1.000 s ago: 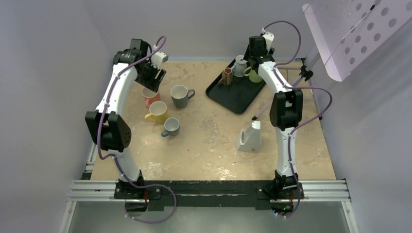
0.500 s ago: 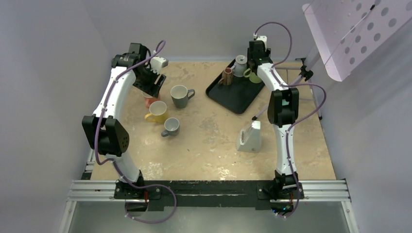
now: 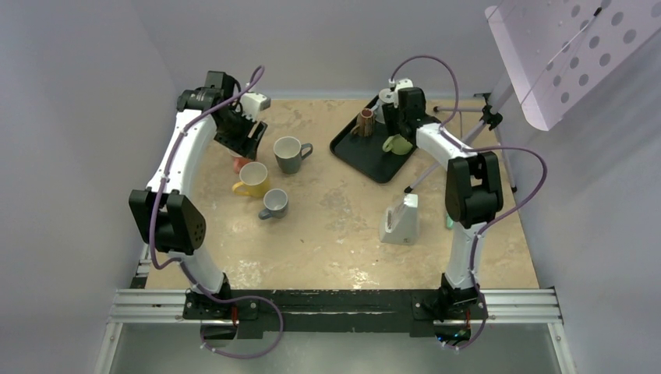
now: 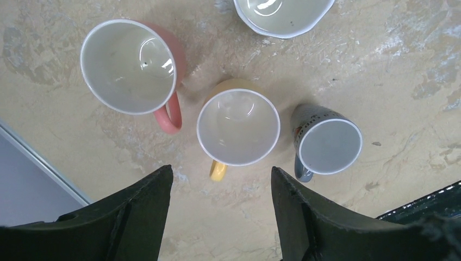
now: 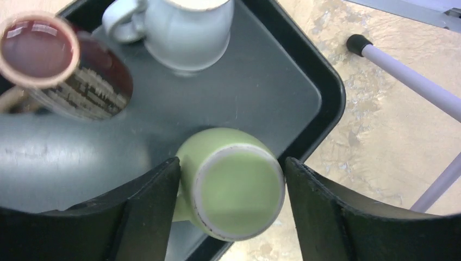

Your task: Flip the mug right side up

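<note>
Green mug inverted: base facing the wrist camera, long axis along the line of view.
Clamped between right fingers over right edge of black tray; cannot tell whether lifted. Left fingers spread apart, empty, above tabletop.

top: high, wide | wrists: close, angled down | shared: tray

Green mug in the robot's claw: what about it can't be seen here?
- Mouth and inside of the green mug: right wrist view shows its base.
- Its handle: only partly showing there; a finger of the right gripper may cover the rest.
- Top view: mug too small, partly under the gripper.
</note>
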### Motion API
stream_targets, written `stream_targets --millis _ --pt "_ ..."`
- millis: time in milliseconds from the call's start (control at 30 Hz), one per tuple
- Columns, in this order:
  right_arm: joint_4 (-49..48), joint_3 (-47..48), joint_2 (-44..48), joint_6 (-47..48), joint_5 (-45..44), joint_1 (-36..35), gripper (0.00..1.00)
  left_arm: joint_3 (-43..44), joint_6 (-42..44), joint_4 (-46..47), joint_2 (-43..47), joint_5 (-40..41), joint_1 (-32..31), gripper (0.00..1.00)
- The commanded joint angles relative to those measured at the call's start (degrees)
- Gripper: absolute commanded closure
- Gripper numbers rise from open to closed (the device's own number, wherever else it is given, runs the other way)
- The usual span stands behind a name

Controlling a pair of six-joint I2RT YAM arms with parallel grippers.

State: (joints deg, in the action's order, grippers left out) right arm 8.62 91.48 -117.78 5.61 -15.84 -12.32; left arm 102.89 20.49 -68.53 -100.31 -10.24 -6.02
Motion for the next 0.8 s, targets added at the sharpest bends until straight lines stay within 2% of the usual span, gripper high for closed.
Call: stream_targets --millis 0,167,300,533,767 --pt "0.0 -3.5 3.8 6.4 2.2 0.2 0.25 -0.5 -0.6 0.5 3.8 -3.2 0.0 0.30" --pt "-0.1 -2.8 8.0 6.0 -5.4 -1.9 0.20 -0.5 -0.8 -0.6 4.4 -6.2 0.0 0.30" --pt "1.0 -3.9 11.2 -1.3 -10.5 -3.8 0.19 -0.6 -0.7 -0.9 5.5 -8.2 0.0 0.30" --pt "4.9 -8.5 10.9 -21.5 -8.5 -6.2 0.31 -1.3 -0.5 -1.1 6.6 -9.1 0.0 0.30" --pt "4.1 -8.8 7.5 -28.4 -8.5 -6.7 0.38 -1.4 -0.7 -1.3 7.0 -9.9 0.0 0.30"
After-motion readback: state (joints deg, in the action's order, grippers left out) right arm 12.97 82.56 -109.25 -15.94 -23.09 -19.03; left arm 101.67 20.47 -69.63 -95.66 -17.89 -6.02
